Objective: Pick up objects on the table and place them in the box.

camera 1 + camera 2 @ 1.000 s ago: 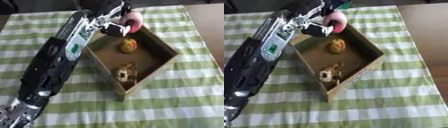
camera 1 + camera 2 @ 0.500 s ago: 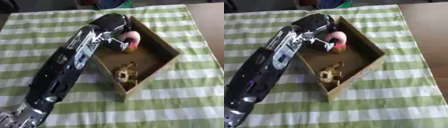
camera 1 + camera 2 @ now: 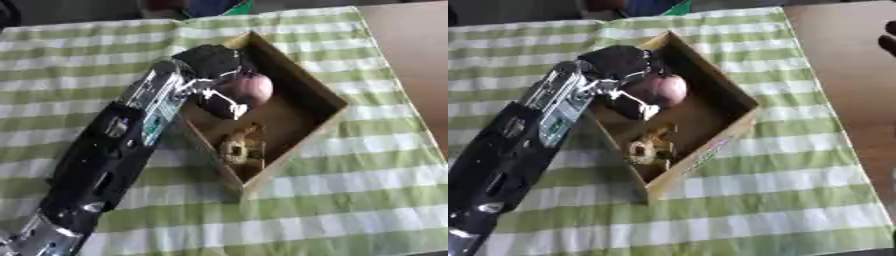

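I had the left hand [image 3: 217, 75] down inside the box [image 3: 302, 82], which sat toward the far edge of the desk [image 3: 350, 200] on its green-and-white striped cloth. The fingers [image 3: 223, 104] were curled round a pink, rounded object [image 3: 249, 87], holding it low over the box's far end. A tan, ring-shaped item [image 3: 234, 149] already lay at the near end of the box.

The main risk I judged was in the letting go: if I opened the fingers while they were tilted, the pink object might roll and settle against the hand, then get dragged up when I withdrew. The forearm [image 3: 131, 135] also lay close along the box's left wall, so lifting out carelessly could catch that wall and shove or tip the box.

At the desk's right edge, in the right eye view, something dark [image 3: 888, 44] showed, probably my right hand, but I could not tell how its fingers stood.

There was some marking on the box's outer side wall [image 3: 709, 150], but I could read no words, and the green panel on the forearm was equally illegible.
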Available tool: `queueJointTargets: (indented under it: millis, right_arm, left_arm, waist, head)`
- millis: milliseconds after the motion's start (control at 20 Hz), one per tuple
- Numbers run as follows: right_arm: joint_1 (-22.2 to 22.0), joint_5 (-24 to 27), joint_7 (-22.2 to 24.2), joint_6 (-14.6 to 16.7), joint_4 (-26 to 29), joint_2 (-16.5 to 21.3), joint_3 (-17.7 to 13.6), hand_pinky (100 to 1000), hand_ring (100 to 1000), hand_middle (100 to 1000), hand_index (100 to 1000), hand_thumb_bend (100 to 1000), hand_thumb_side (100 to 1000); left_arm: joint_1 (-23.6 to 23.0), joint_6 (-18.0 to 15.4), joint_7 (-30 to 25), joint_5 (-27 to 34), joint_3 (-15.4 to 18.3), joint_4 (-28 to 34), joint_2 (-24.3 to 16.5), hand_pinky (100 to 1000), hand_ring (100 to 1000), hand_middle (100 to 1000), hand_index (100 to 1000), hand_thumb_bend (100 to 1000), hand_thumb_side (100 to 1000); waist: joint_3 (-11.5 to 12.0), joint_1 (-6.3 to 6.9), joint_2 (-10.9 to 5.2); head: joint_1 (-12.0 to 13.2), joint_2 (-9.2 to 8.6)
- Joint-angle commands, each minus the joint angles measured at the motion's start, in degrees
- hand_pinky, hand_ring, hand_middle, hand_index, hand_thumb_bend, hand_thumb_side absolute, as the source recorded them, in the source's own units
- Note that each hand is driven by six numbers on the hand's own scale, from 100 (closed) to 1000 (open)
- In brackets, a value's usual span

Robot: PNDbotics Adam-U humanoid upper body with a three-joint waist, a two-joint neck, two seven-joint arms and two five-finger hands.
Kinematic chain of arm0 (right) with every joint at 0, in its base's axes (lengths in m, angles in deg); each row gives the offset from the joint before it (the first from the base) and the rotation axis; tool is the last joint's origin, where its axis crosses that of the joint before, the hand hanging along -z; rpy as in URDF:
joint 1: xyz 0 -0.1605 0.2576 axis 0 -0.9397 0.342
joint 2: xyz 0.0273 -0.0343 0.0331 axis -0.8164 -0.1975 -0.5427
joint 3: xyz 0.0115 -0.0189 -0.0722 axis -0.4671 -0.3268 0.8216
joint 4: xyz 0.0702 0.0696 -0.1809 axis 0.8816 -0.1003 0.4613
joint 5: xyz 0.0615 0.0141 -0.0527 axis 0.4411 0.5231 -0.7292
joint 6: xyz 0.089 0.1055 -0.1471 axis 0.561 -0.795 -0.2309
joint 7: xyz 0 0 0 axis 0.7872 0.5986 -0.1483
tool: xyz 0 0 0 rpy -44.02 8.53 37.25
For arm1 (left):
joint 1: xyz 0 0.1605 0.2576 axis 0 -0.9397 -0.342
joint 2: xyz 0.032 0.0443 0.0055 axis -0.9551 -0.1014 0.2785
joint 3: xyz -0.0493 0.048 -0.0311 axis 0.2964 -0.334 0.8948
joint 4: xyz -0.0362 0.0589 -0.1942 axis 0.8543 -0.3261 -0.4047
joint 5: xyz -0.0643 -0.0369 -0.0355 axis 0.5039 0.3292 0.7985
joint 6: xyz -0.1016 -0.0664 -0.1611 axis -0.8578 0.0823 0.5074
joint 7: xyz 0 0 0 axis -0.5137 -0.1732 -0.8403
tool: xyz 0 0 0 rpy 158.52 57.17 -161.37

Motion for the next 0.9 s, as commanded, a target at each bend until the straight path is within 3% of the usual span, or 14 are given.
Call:
queueJointTargets:
  millis: [50, 150, 250, 650, 700, 750, 800, 850, 900]
  right_arm:
    - [0.66, 0.16, 0.06, 0.03, 1.15, 0.6, -0.39, 770, 730, 517, 758, 100, 1000]
    - [0.66, 0.17, 0.05, 0.06, 1.15, 0.61, -0.41, 769, 730, 517, 758, 100, 1000]
    - [0.66, 0.2, 0.0, 0.12, 1.15, 0.61, -0.43, 769, 730, 517, 758, 100, 1000]
    - [0.48, 0.21, -0.07, 0.2, 1.15, 0.64, -0.49, 768, 729, 517, 757, 100, 1000]
    - [0.43, 0.2, -0.09, 0.19, 1.15, 0.62, -0.51, 768, 729, 517, 757, 100, 1000]
    - [0.37, 0.19, -0.12, 0.19, 1.15, 0.61, -0.54, 768, 729, 517, 757, 100, 1000]
    - [0.34, 0.19, -0.14, 0.19, 1.15, 0.6, -0.54, 768, 729, 517, 757, 100, 1000]
    - [0.32, 0.19, -0.15, 0.21, 1.15, 0.6, -0.55, 768, 729, 517, 757, 100, 1000]
    - [0.25, 0.18, -0.19, 0.23, 1.15, 0.63, -0.58, 768, 729, 518, 757, 100, 1000]
  left_arm:
    - [0.73, 0.18, -0.76, -2.14, 0.64, 1.31, -0.66, 554, 856, 850, 942, 723, 969]
    - [0.66, 1.27, 0.28, -3.49, 1.06, 1.82, -0.79, 559, 861, 852, 935, 846, 1000]
    - [0.54, 2.88, 2.18, -4.07, 1.62, 2.39, -0.9, 557, 860, 850, 933, 850, 1000]
    - [0.19, 11.28, 12.89, 0.5, 4.17, 6.65, -1.9, 516, 822, 809, 905, 661, 1000]
    - [0.28, 12.67, 14.79, 1.97, 4.68, 7.7, -2.2, 495, 794, 783, 903, 568, 1000]
    - [0.38, 14.6, 17.51, 4.66, 5.71, 9.3, -2.46, 489, 779, 763, 897, 397, 1000]
    - [0.47, 16.59, 20.42, 8.46, 6.63, 10.91, -2.81, 484, 769, 752, 892, 419, 1000]
    - [0.53, 18.46, 23.37, 12.66, 7.42, 12.48, -3.42, 481, 762, 746, 889, 345, 1000]
    - [0.5, 20.17, 26.65, 17.48, 8.34, 14.25, -4.24, 459, 737, 720, 878, 100, 1000]
  waist:
    - [-0.02, -0.44, -0.97]
    - [0.02, -0.51, -1.01]
    - [0.12, -0.59, -1.08]
    - [0.37, -0.97, -1.24]
    - [0.43, -1.0, -1.29]
    - [0.51, -1.04, -1.37]
    - [0.59, -1.06, -1.46]
    - [0.68, -1.06, -1.55]
    - [0.84, -1.05, -1.69]
  head:
    - [-0.54, -0.81]
    - [-0.62, -0.87]
    - [-0.58, -0.93]
    - [-0.57, -1.52]
    - [-0.65, -1.54]
    - [-0.73, -1.48]
    - [-0.78, -1.38]
    - [-0.85, -1.27]
    - [-1.0, -1.08]
